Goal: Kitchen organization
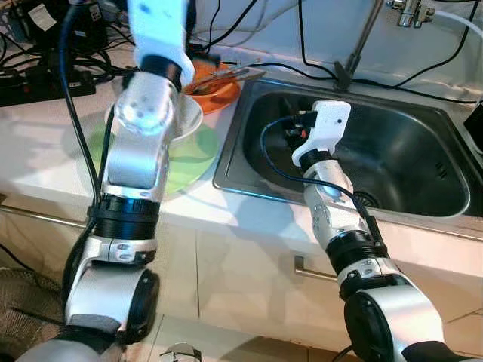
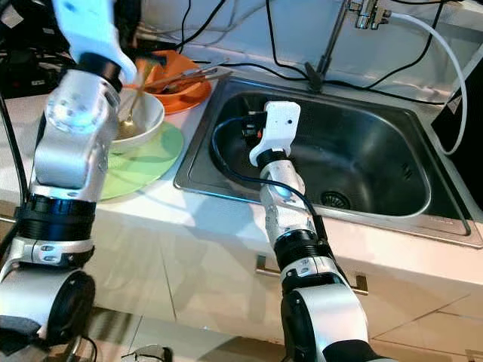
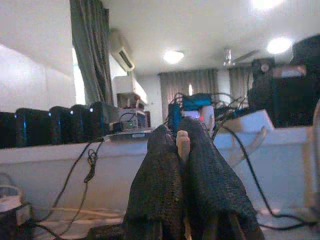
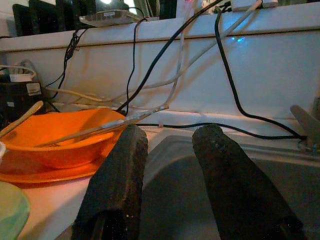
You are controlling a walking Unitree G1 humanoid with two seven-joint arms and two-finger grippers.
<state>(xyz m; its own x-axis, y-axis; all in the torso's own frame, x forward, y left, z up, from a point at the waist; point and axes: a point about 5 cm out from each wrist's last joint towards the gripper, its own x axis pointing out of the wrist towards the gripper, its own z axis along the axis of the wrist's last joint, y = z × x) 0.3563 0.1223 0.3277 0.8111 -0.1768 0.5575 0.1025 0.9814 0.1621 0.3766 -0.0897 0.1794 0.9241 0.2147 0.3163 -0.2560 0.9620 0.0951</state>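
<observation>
A white bowl (image 2: 151,113) stands on a green plate (image 2: 147,164) on the counter, left of the sink. A gold spoon (image 2: 130,121) rests in the bowl with its handle rising towards my left arm above. My left gripper (image 3: 181,134) is shut on a thin tan handle (image 3: 183,145). Behind the white bowl sits an orange bowl (image 2: 189,89) on an orange plate, with long metal utensils (image 4: 110,125) lying across it. My right gripper (image 4: 170,135) hangs open over the left part of the steel sink (image 2: 377,162), with nothing between its fingers.
A tap (image 2: 332,45) rises behind the sink, and black cables (image 2: 407,90) run along the counter's back edge. Power strips and plugs (image 1: 38,75) crowd the far left of the counter. Cabinet fronts with a handle (image 2: 264,268) lie below.
</observation>
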